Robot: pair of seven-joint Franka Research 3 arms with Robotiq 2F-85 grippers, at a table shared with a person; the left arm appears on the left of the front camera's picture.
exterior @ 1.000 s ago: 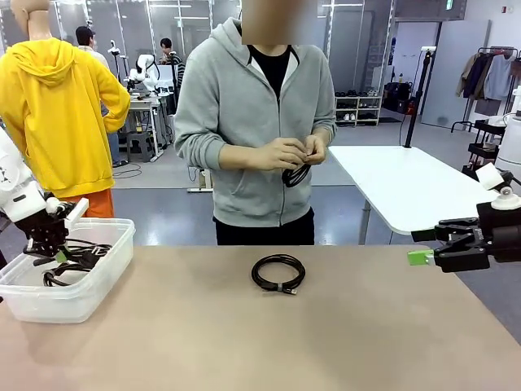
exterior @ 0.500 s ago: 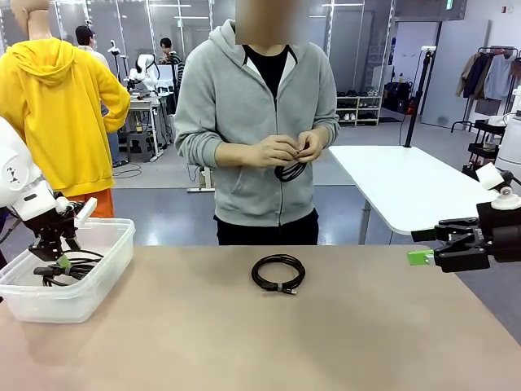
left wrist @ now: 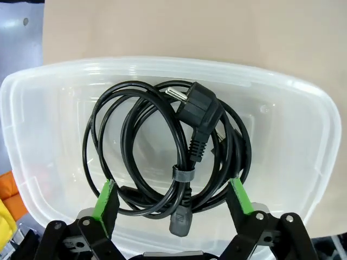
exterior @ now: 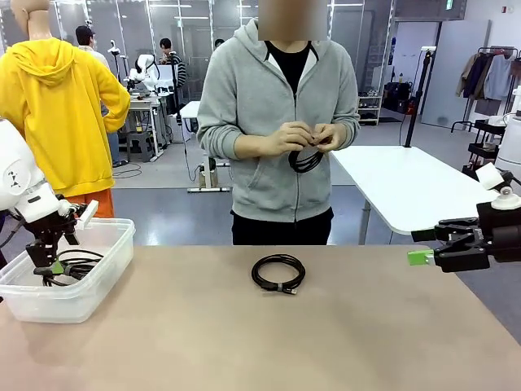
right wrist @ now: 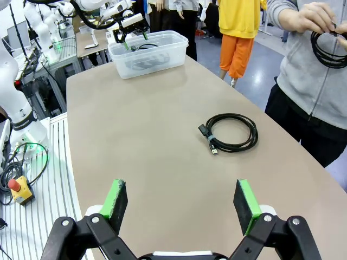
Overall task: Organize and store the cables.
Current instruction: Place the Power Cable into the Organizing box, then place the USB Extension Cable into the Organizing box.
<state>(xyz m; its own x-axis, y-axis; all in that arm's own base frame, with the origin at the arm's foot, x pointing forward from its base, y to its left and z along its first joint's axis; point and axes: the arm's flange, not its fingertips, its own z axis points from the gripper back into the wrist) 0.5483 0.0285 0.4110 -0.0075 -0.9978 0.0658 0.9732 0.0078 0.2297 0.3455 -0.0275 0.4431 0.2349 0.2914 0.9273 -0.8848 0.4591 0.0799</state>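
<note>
The left fingers (left wrist: 107, 197) stand wide apart, one green pad on each side of a coiled cable (left wrist: 162, 146). The cable lies loose on the bottom of the clear plastic bin (left wrist: 293, 108), and nothing is clamped between the pads. It is a tied coil with a heavy round plug resting on top. This one counts as stored.

The bin sits at the left end of the counter (exterior: 244, 342). The left arm comes in over it from the left, its wrist turned down so the fingers point into the bin. Whether the tips touch the coil I cannot tell.

The right fingers (right wrist: 116, 197) are also spread and empty. They are held level off the counter's right edge, pointing in toward the middle, well apart from any cable.

Farther out, a second coil (exterior: 278, 273) lies flat and untouched at the middle of the counter. At the far side, the person's hands (exterior: 313, 138) hold a third cable (exterior: 306, 160) at chest height, apparently winding it.

By my judgement the job is about a third done. The middle coil has yet to go into the bin, and the person's cable after that.
</note>
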